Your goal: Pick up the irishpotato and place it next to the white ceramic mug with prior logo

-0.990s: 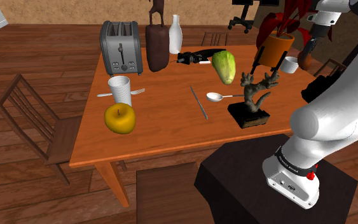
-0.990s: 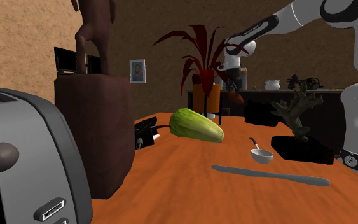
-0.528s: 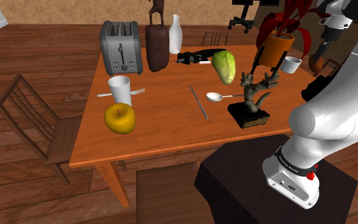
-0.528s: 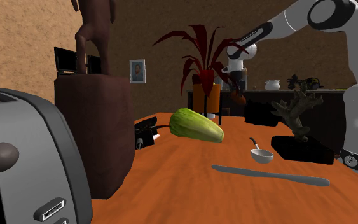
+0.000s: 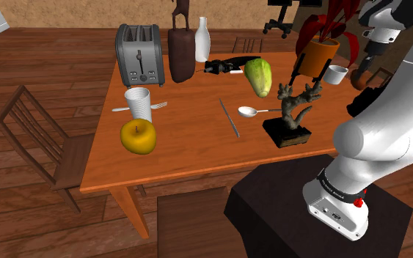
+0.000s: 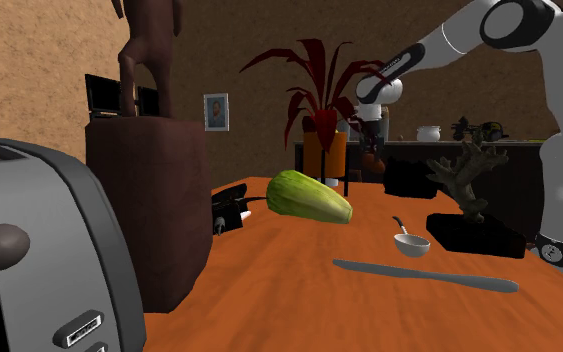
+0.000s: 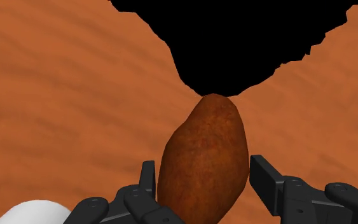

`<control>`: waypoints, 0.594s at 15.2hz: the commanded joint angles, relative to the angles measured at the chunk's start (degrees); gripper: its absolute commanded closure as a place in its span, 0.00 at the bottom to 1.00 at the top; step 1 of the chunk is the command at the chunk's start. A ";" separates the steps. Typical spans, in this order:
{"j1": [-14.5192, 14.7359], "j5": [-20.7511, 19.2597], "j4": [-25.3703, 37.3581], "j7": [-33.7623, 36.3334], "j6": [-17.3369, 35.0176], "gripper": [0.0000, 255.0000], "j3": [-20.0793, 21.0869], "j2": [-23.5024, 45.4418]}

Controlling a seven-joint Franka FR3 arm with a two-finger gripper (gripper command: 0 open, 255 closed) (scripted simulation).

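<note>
A brown potato (image 7: 203, 165) sits lengthwise between my black fingers, and my gripper (image 7: 203, 191) is shut on it over the orange-brown tabletop. In the shoulder view the gripper (image 5: 366, 67) hangs low at the table's far right end, with the potato (image 5: 360, 78) just right of the white mug (image 5: 336, 74). A white rounded rim, likely that mug (image 7: 28, 213), shows beside the left finger. From the second exterior view, the gripper (image 6: 372, 140) and potato (image 6: 369, 160) are just right of the potted plant.
An orange-potted red plant (image 5: 318, 51) stands beside the mug, with a branch sculpture on a black base (image 5: 291, 117) and a dark box (image 5: 370, 99) close by. A green vegetable (image 5: 259, 76), spoon (image 5: 250, 111), toaster (image 5: 139, 55) and yellow apple (image 5: 138, 136) lie further left.
The gripper has come down with the potato, drifting slightly toward the shoulder view's right, and now hangs lower beside the mug. Nothing on the table has shifted.
</note>
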 commanded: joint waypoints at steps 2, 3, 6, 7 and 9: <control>-0.39 0.49 -1.41 -0.33 1.95 1.00 -0.04 1.29; -0.45 0.68 -1.86 -0.43 2.65 1.00 0.02 1.58; -0.63 1.29 -3.14 -0.78 4.71 1.00 0.22 2.52; -0.69 1.51 -3.54 -0.90 5.39 1.00 0.29 2.86; -0.83 1.97 -4.30 -1.17 6.74 1.00 0.45 3.57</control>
